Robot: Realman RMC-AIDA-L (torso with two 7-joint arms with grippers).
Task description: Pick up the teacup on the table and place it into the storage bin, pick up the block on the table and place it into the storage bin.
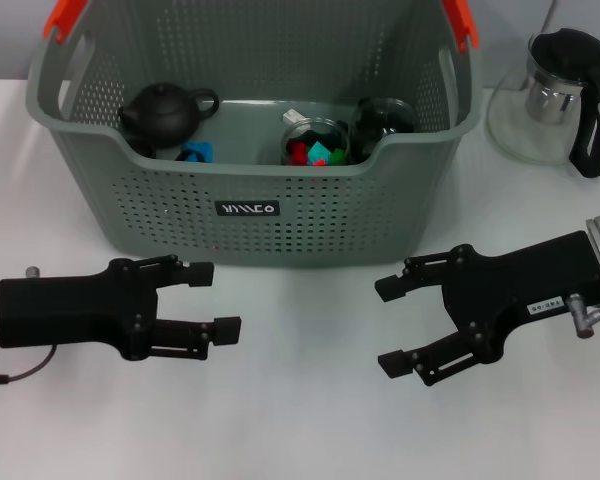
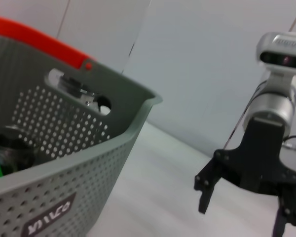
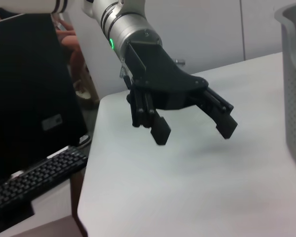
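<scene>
My left gripper (image 1: 215,300) and right gripper (image 1: 392,325) hover open and empty, near side of the storage bin (image 1: 310,215); its black label (image 1: 247,209) has unreadable white lettering.

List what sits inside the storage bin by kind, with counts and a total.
Black teapot: 1
Glass cup holding coloured blocks: 1
Dark glass cup: 1
Blue piece beside the teapot: 1
Total: 4 in the storage bin
</scene>
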